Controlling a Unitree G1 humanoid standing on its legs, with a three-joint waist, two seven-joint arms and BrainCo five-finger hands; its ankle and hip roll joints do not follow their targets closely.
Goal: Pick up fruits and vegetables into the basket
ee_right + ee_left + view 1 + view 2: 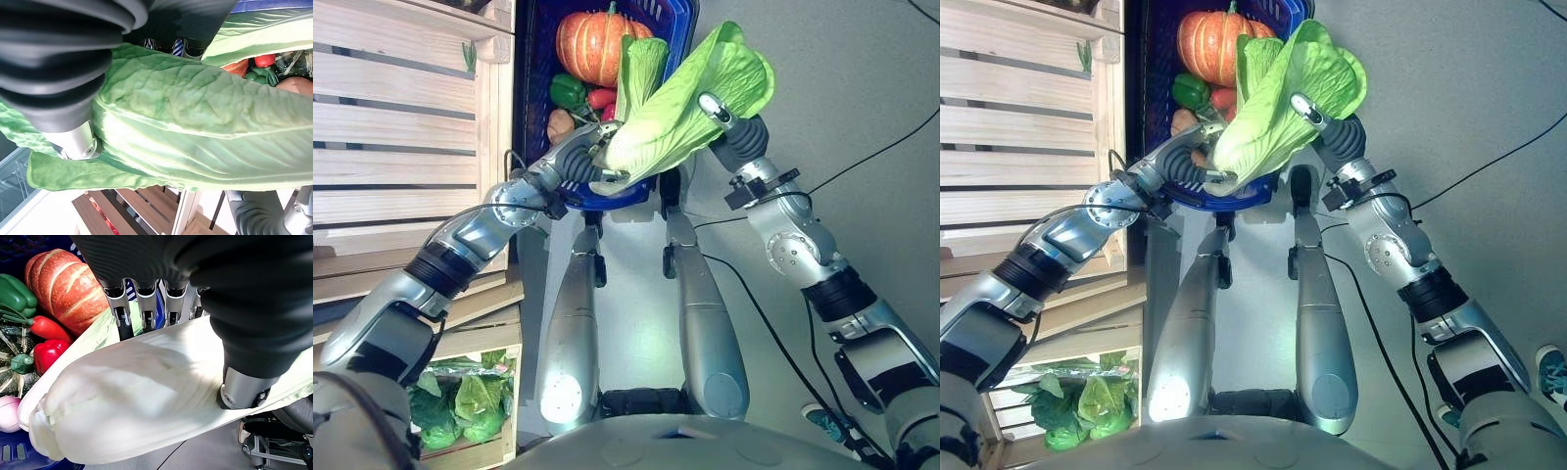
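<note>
Left hand: the left hand (576,162) is seen at the pale stalk end of a large cabbage head with a white base and light green crinkled leaves (680,108); in its wrist view the fingers (121,313) are curled over the top of the white base and the thumb is pressed in from below, so the base is clamped.
Right hand: the right hand (722,117) is closed on the leafy upper end, gripping the leaves.
Cabbage position: the head is held in the air between both hands, tilted, over the near rim of a dark blue plastic basket (533,59), not yet set inside.
Basket contents: a ribbed orange pumpkin (597,44), a green bell pepper (566,91) and red peppers (46,355) are already lying in it.
Surroundings: a slatted pale wooden crate (401,108) stands beside the basket, and leafy greens (470,397) are seen in a lower crate.
Handling, weight: the head is judged bulky and moderately heavy, which suits two-handed support.
Handling, texture: the outer leaves are judged soft, loose and easily torn or bruised; the stalk end is judged firm.
Where to hold: the firm white base is the safer hold; the leaves are better only steadied.
</note>
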